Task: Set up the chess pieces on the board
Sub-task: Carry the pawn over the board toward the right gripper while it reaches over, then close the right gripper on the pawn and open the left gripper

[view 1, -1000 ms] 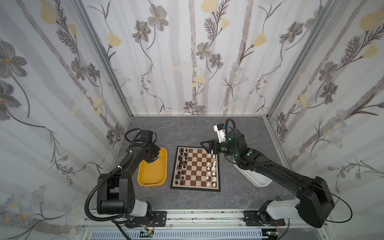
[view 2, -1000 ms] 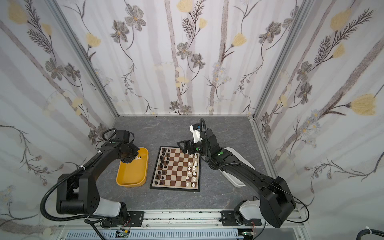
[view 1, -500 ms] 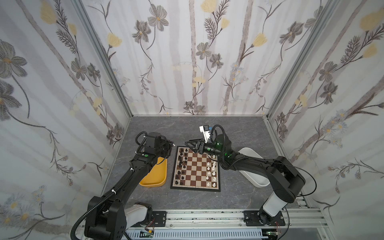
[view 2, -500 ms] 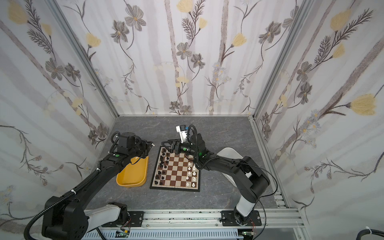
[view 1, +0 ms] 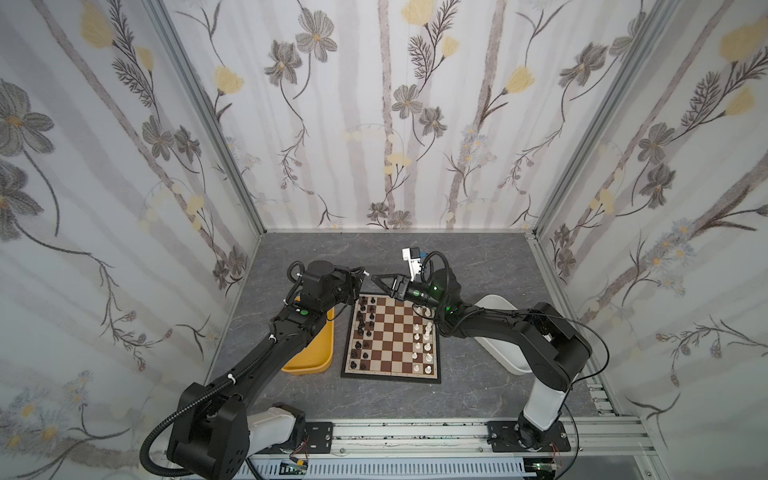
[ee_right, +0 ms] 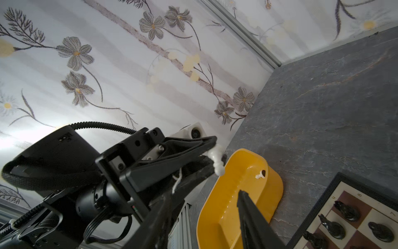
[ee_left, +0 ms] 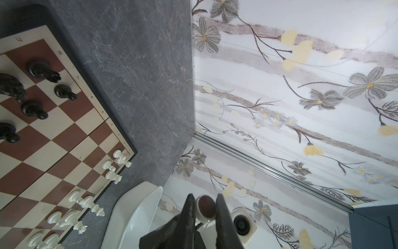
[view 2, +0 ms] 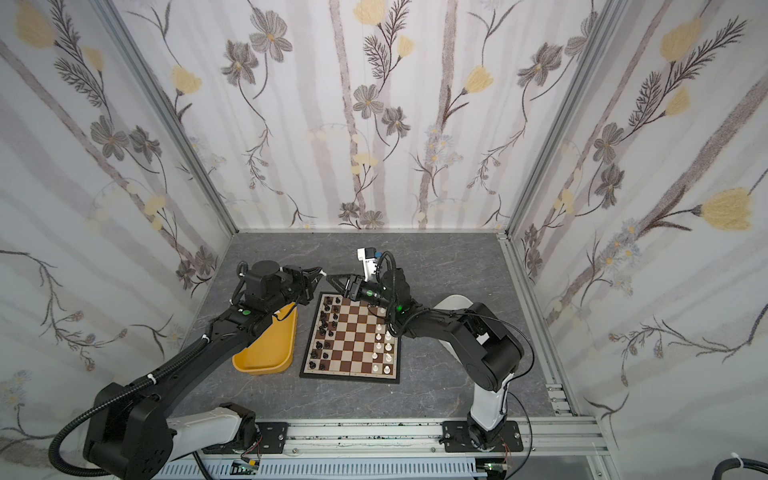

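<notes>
Between my two hands: a white piece (ee_right: 217, 160) hung in the air, above the worktop (view 1: 478, 257) just off the board's far corner.
Left hand: my left hand (ee_left: 205, 197) was closed on that white piece and pinched it near its base. The round brown felt under the base faced my left wrist camera, and the head stuck out past the fingertips.
Right hand: my right hand (view 1: 377, 283) pointed tip to tip at the left one, jaws partly apart and holding nothing. The white piece sat just beyond its fingertips, and I could see no contact.
Board: the board (view 1: 392, 332) lay flat on the worktop, below both hands and nearer my arm bases.
Black pieces: the black pieces (ee_left: 34, 110) stood on the squares along the edge on my left hand's side.
White pieces: the white pieces (ee_left: 86, 201) stood along the opposite edge, partly under my right wrist and forearm.
Yellow tub: the yellow tub (ee_right: 237, 194) lay below and behind my left hand, just beside the board, with one stray piece (ee_right: 260, 175), white, lying inside.
White tub: the white tub (ee_left: 137, 207) sat well behind my right hand, under that arm.
</notes>
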`<state>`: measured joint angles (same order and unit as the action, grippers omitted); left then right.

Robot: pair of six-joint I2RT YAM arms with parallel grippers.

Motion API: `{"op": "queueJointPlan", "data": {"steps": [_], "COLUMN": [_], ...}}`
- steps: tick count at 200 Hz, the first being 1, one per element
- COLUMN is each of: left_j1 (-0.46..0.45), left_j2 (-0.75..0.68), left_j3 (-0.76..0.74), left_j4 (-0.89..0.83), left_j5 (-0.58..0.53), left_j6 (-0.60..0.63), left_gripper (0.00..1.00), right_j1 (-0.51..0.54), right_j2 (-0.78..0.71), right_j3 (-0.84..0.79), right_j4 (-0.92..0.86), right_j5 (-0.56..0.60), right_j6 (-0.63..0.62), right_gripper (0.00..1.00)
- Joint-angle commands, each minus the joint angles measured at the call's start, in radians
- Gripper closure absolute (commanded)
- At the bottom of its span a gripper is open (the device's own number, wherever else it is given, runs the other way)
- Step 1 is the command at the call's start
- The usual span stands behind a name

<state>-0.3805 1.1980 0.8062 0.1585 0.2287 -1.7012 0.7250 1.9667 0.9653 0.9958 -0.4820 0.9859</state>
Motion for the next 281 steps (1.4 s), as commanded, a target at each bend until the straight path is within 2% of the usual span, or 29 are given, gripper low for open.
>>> {"op": "queueJointPlan", "data": {"steps": [1,54,172,201,220,238,250,263,266,268,270,281], "left_j1": [0.0,-0.012,-0.038,-0.042,-0.044,-0.043,-0.038,-0.022,-0.016,-0.011,-0.007,0.025], "left_j2": [-0.028,-0.031,-0.002,-0.002,-0.011,-0.015,-0.016,-0.022,-0.025,-0.028,-0.031,-0.05], "left_j3": [-0.003,0.005,0.025,0.027,0.031,0.043,0.057,0.076,0.077,0.077,0.076,0.073], "left_j4": [-0.016,-0.016,-0.032,-0.05,-0.086,-0.115,-0.139,-0.182,-0.189,-0.191,-0.193,-0.229], "left_j5": [0.004,0.019,0.014,0.008,-0.005,-0.012,-0.01,0.004,0.006,0.008,0.011,0.032], "left_j6": [-0.003,0.003,0.016,0.024,0.039,0.073,0.118,0.19,0.206,0.217,0.228,0.292], "left_gripper": [0.92,0.92,0.92,0.92,0.9,0.77,0.55,0.26,0.17,0.06,0.01,0.0], "right_j1": [-0.001,0.006,0.015,0.014,0.015,0.014,0.013,0.009,0.006,0.005,0.003,-0.01], "right_j2": [0.016,0.037,0.044,0.044,0.043,0.036,0.017,-0.02,-0.029,-0.037,-0.044,-0.092], "right_j3": [0.018,0.056,0.064,0.064,0.061,0.061,0.057,0.051,0.049,0.047,0.044,0.027], "right_j4": [-0.008,-0.008,-0.002,0.0,-0.002,-0.03,-0.069,-0.125,-0.141,-0.149,-0.158,-0.219], "right_j5": [0.018,-0.007,-0.03,-0.035,-0.035,-0.032,-0.022,-0.008,-0.007,-0.005,-0.005,0.005], "right_j6": [0.005,0.013,0.022,0.024,0.023,0.012,-0.01,-0.044,-0.053,-0.058,-0.063,-0.09], "right_gripper": [0.48,0.54,0.76,0.84,0.95,1.0,1.0,1.0,1.0,1.0,1.0,1.0]}}
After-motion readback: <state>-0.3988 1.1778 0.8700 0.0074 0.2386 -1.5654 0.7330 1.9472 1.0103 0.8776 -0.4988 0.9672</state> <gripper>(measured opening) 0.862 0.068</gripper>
